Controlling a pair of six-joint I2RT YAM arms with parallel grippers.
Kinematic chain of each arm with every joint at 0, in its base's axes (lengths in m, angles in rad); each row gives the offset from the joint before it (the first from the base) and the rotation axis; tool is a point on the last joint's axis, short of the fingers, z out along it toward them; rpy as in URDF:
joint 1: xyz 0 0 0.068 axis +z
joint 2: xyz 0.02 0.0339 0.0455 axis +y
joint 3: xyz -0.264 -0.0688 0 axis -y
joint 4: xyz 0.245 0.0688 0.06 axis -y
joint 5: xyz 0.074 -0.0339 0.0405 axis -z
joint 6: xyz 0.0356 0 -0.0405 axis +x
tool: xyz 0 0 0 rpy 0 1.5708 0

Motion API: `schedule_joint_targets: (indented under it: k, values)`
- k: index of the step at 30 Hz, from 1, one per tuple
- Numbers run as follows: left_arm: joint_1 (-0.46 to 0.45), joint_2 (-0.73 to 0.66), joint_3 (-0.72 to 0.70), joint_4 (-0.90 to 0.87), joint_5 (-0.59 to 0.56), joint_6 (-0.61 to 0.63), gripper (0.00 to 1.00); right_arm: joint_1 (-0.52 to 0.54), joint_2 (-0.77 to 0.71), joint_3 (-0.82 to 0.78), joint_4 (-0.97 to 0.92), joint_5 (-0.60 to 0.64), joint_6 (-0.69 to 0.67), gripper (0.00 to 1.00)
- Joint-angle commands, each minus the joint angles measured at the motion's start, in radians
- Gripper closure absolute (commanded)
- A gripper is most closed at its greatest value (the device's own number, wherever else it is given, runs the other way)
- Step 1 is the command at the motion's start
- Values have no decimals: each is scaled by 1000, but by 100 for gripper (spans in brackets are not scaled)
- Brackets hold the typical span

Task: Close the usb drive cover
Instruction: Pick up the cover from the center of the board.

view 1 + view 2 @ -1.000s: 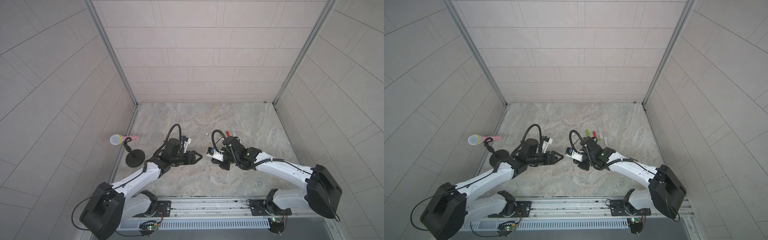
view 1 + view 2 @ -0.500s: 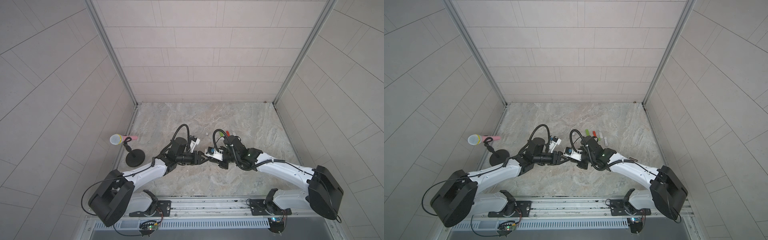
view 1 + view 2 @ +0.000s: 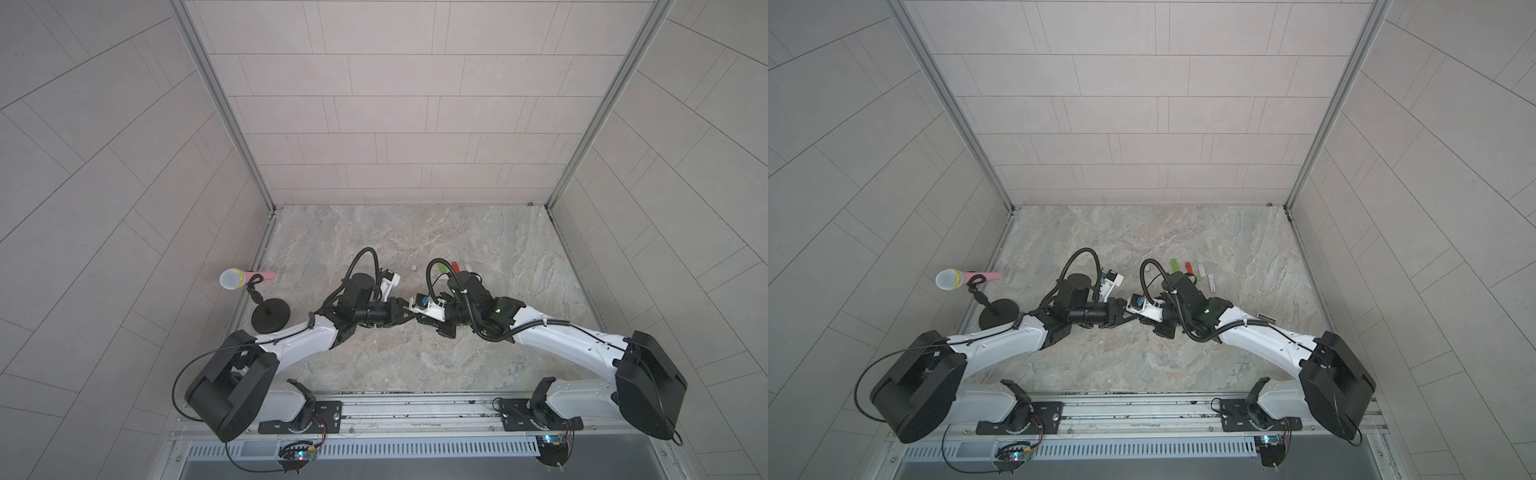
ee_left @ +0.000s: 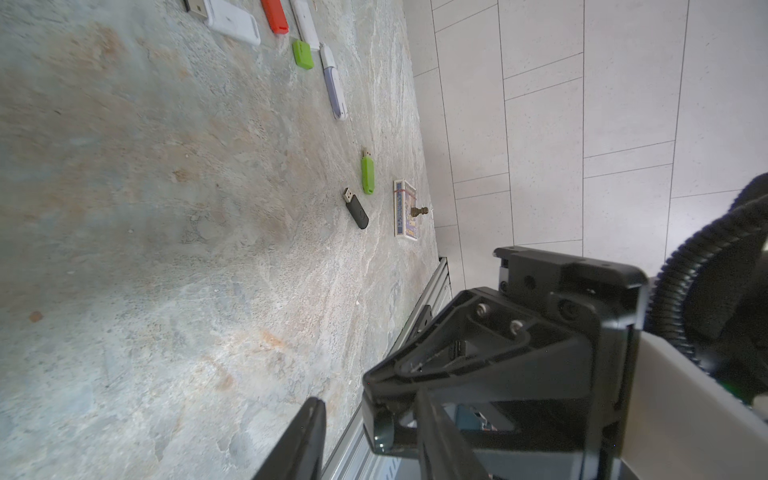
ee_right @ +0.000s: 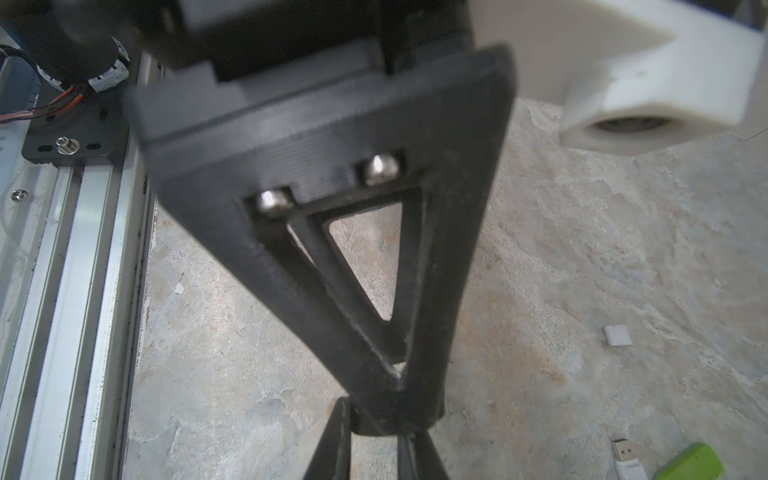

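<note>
Whether a usb drive sits where the two arms meet cannot be told: in both top views the wrists cover that spot, and in the wrist views black fingers hide it. The right gripper has its fingers a little apart, their tips hidden behind a finger of the left gripper. The left gripper's fingers stand apart, one on each side of the right gripper's tip, with a gap showing beside one of them. The grippers meet tip to tip over the middle of the stone table. A loose white cap lies on the table just beyond them, toward the back wall. Near it a white drive with its metal plug bare lies just beside a green one. More drives lie close together in a row in the left wrist view, among them a red drive and a lilac drive. Apart from that row, a black drive and a green drive lie side by side, both with bare plugs. Next to them is a small printed pack with a little brass piece on it. At the table's left edge a microphone sits on a black stand.
</note>
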State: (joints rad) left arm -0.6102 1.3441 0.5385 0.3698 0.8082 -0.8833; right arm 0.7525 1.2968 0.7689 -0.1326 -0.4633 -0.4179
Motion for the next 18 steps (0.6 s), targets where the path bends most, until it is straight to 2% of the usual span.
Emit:
schedule_joint_targets:
  k: [1, 9, 13, 18]
  values:
    - [-10, 13, 17, 22, 29, 4, 60, 7, -13, -3, 50, 5, 11, 82]
    - [-11, -4, 11, -10, 25, 28, 60, 7, -3, 4, 52, 44, 33, 82]
    - [-10, -4, 24, -59, 22, 59, 61, 7, -4, 15, 43, 11, 37, 82]
    - [-10, 22, 37, -85, 29, 67, 66, 7, -19, 8, 96, 4, 73, 82]
